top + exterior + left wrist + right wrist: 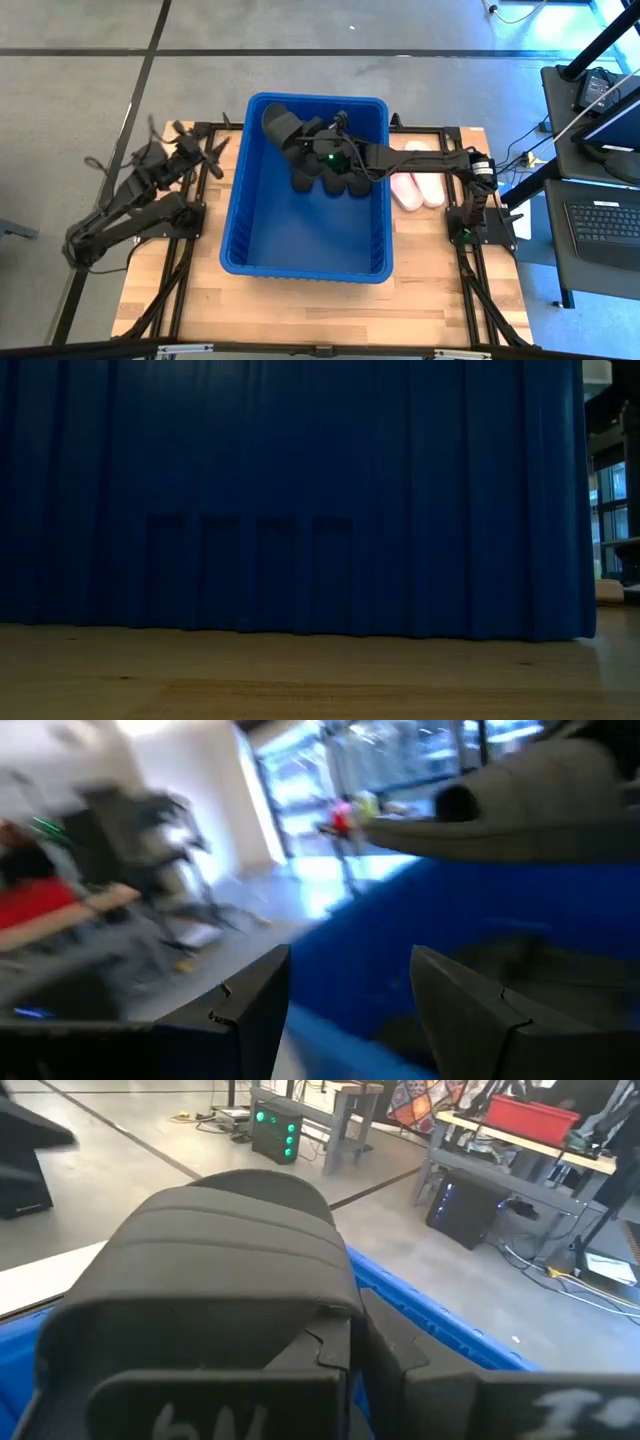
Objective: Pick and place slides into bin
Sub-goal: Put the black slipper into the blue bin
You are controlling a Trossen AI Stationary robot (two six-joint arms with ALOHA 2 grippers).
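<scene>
The blue bin (305, 268) stands mid-table; its wall fills the low view (300, 490). My right gripper (303, 137) reaches over the bin's far left part, shut on a black slide (280, 122), whose ridged strap fills the right wrist view (230, 1250). Other black slides (325, 178) lie on the bin's floor. Two pale pink slides (415, 187) lie side by side on the table right of the bin. My left gripper (212, 150) is open and empty, just left of the bin's far left corner (350, 1010). My right gripper pinches the black slide at the side end of its strap (335, 1315). One finger (220, 1400) looks to lie under the strap and the other (500, 1400) outside it. The fingers come level from the table's right. The slide is lifted clear, above the bin's rim.
The bin's rim (430, 1325) stands high between both arms. Bare wood lies near the front edge (300, 310). Desks with a laptop (605, 220) stand beyond the table's right edge.
</scene>
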